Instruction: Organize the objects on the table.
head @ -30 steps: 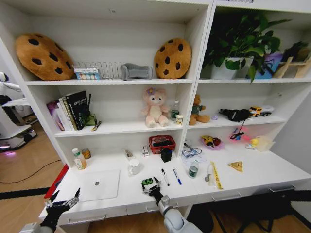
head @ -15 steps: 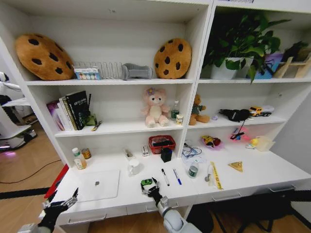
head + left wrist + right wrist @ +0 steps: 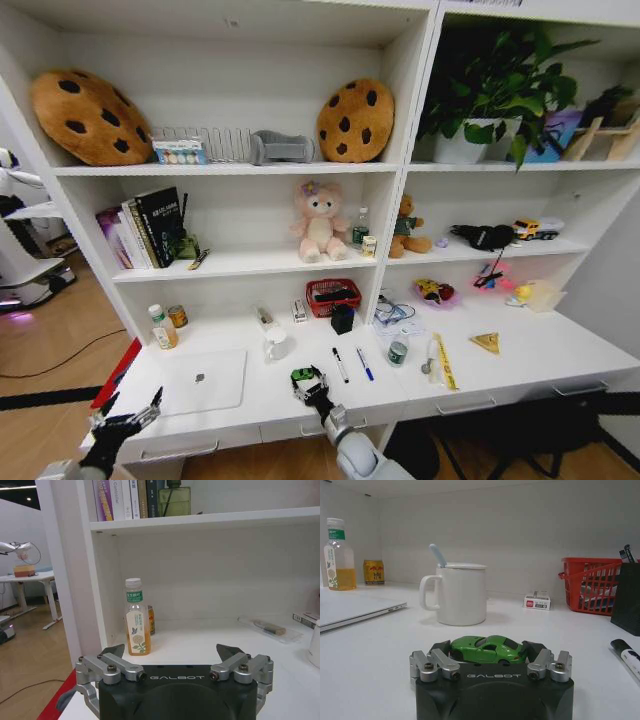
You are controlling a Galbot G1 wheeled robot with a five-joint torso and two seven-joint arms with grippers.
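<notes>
A: Right hand (image 3: 490,656) status?

B: At the front of the bench (image 3: 280,400), down low. Its fingers sit at either end of the green toy car (image 3: 487,649); from the right wrist view they look to be touching the car front and back, but I can't tell if they're actually clamped on it. Car is on the bench surface, wheels down.

A: Where's that relative to everything else?

B: In the head view the car (image 3: 303,375) is between the laptop (image 3: 201,381) on the left and the two pens on the right. Black pen (image 3: 340,364) is nearer the car, blue pen (image 3: 365,364) just beside it, roughly parallel. White mug (image 3: 458,593) stands behind the car, spoon handle sticking out. Red basket (image 3: 592,583) is farther back to the right.

A: Left hand?

B: Left hand (image 3: 174,657) is off the left front corner of the bench, fingers apart, holding nothing. It faces the back left corner, where a juice bottle (image 3: 136,622) stands with a small can just behind it.

A: Laptop?

B: Closed, lying flat, near the left end of the bench.
</notes>
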